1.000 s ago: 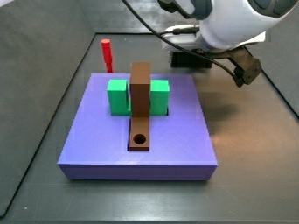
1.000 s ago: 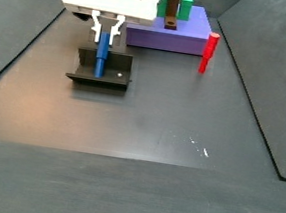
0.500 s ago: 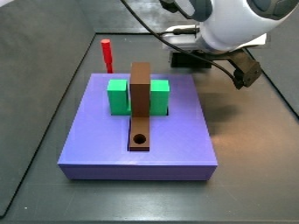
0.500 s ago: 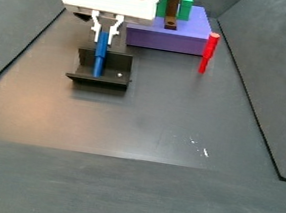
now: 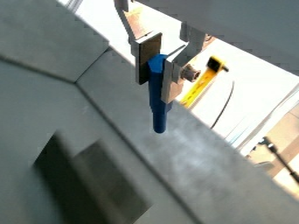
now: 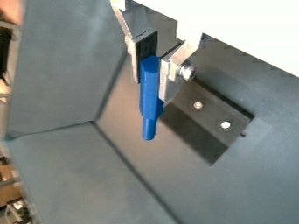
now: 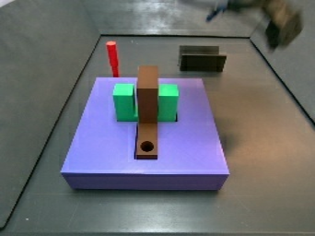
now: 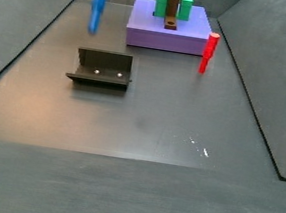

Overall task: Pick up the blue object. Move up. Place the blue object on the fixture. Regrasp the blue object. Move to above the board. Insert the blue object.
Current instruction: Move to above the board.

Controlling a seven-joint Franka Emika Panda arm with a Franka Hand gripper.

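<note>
My gripper [image 5: 162,63] is shut on the upper end of the blue object [image 5: 159,96], a slim blue peg that hangs straight down from the jaws in both wrist views [image 6: 149,98]. In a side view the blue object [image 8: 98,7] hangs well above the fixture [image 8: 101,69], clear of it. The gripper [image 7: 278,20] is a blur at the frame's edge, high above the fixture [image 7: 204,60]. The fixture also shows below the peg in a wrist view [image 6: 218,123]. The purple board [image 7: 185,147] carries two green blocks [image 7: 123,101] and a brown bar [image 7: 149,106] with a round hole [image 7: 147,146].
An upright red peg [image 7: 112,57] stands on the floor beside the board's far corner, and it shows near the board [image 8: 142,36] in the second side view [image 8: 210,52]. Dark walls enclose the floor on the sides.
The gripper has risen sharply with the blue object, from resting on the fixture to high above it. The arm has mostly left both side views.
</note>
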